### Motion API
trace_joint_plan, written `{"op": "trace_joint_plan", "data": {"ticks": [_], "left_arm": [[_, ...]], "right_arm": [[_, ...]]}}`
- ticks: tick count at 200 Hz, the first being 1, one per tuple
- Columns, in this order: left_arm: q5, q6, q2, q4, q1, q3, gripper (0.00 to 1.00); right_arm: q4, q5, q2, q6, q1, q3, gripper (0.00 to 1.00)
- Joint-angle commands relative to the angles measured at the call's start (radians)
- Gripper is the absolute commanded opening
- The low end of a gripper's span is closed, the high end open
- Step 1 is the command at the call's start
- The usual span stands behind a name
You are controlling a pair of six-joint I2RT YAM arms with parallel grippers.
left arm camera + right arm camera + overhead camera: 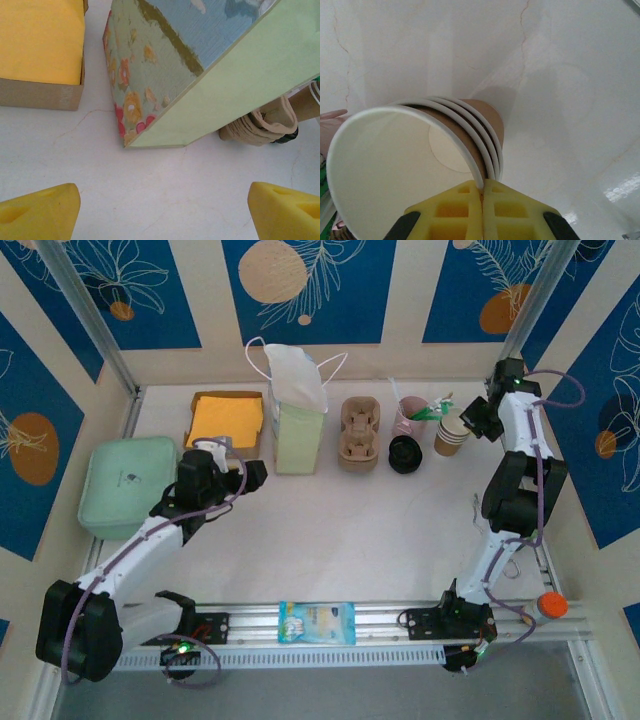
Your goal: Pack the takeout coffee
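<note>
The takeout coffee with its black lid is out of view. A stack of lidless brown paper cups (452, 435) with cream rims stands at the back right. My right gripper (471, 420) is shut on the rim of the top cup (385, 160), whose wall runs into the seam between the yellow fingers (482, 184). The pale green paper bag (298, 430) stands upright at the back centre, and its floral side (150, 65) shows in the left wrist view. My left gripper (248, 473) hovers open over bare table (164, 205), a little short of the bag's corner.
A pulp cup carrier (360, 432) sits right of the bag, with black lids (405, 454) and a pink utensil cup (408, 415) beyond. A box of yellow napkins (227, 418) and a mint container (130, 485) lie left. A blue packet (317, 622) rests on the front rail.
</note>
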Motion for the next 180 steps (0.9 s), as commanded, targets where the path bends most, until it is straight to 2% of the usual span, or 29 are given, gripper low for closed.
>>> {"op": "trace_joint_plan", "data": {"ticks": [1, 62, 101, 135, 180], "left_arm": [[0.012, 0.021, -0.038, -0.019, -0.002, 0.014, 0.87], [0.030, 0.066, -0.088, -0.083, -0.002, 0.051, 0.87], [0.070, 0.072, -0.146, -0.043, -0.003, 0.010, 0.88], [0.089, 0.064, -0.166, -0.031, -0.003, -0.021, 0.88], [0.094, 0.031, -0.186, -0.003, -0.002, -0.068, 0.88]], "right_arm": [[-0.024, -0.029, -0.049, 0.009, -0.014, 0.037, 0.04], [-0.059, -0.042, -0.106, 0.007, -0.013, 0.094, 0.03], [-0.092, -0.021, -0.189, -0.006, 0.005, 0.131, 0.02], [-0.119, 0.010, -0.290, -0.030, 0.058, 0.116, 0.02], [-0.143, 0.035, -0.445, -0.072, 0.185, 0.015, 0.02]]}}
